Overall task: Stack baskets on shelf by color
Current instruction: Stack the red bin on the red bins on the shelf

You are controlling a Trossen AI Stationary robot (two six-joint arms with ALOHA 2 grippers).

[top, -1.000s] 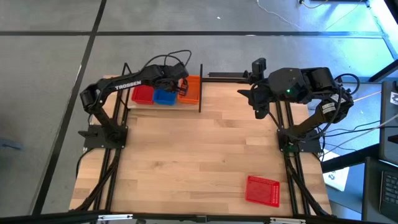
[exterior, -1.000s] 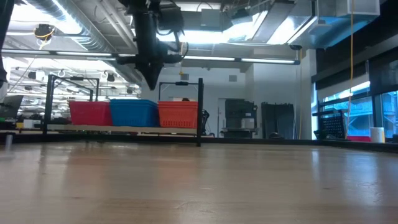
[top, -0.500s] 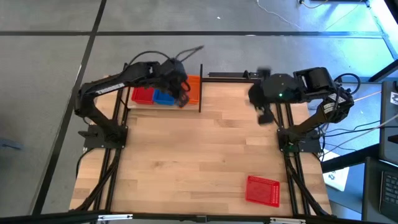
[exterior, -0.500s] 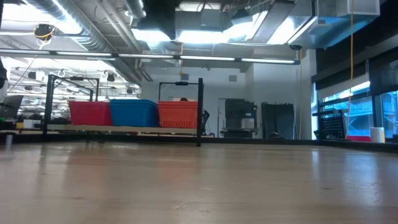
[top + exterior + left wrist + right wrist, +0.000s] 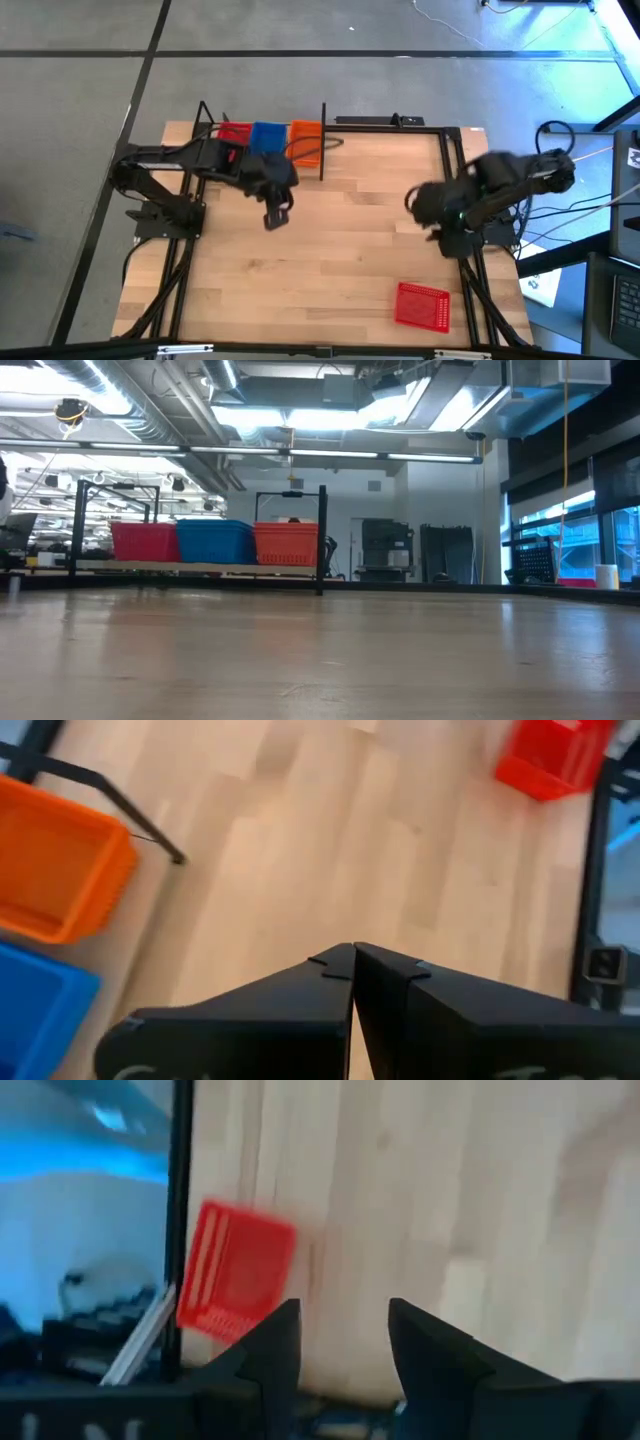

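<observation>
**Three colours on the shelf, one red basket left out**

Nearly finished, judging by the layout. On the shelf (image 5: pixel 322 140) at the far edge of the surface (image 5: pixel 330 250): a red stack (image 5: pixel 145 541), a blue stack (image 5: pixel 215 541) and an orange stack (image 5: pixel 287 543), side by side in one row, touching or very nearly so, in that order from the left post toward the middle post. Number of baskets per stack not countable from here; each pile reads as one block in the low view, so probably nested, though hard to confirm.

Left to do: one loose red basket (image 5: pixel 422 304), well apart from the shelf, near the front right corner of the surface, alone. Belongs on the red stack, the far end of the row from it.

Orientation of that loose red basket: flat on the surface, apparently open side up, mesh visible from above. Long axis roughly across the surface, left to right, slightly skewed off the board grain; short sides toward the left and right edges.

Left end effector (image 5: pixel 274 216): fingers pressed together, nothing pinched, hanging over the surface just in front of the shelf. Right end effector (image 5: pixel 343 1335): fingers spread, nothing between them, above the right side of the surface, with the loose red basket ahead in its wrist view.
</observation>
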